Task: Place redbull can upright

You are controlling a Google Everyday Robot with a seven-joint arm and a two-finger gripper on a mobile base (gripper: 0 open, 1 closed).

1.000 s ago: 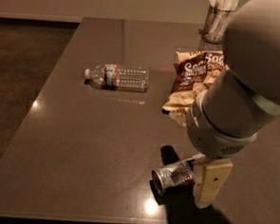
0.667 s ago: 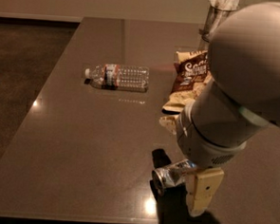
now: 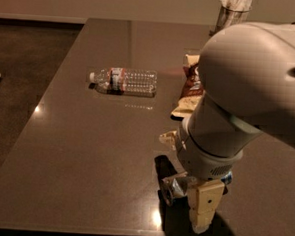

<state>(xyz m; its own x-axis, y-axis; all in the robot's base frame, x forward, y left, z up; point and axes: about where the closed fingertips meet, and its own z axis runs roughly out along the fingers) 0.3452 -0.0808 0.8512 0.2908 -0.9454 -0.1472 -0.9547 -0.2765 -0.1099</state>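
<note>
Here, jaws sit at one redbull can (image 3: 175, 188); one bottle (image 3: 124, 81) lies beyond.

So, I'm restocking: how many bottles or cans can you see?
2. The water bottle lies on its side, left of centre; the redbull can is at the pincer by the front edge. The arm may hide others.
</note>
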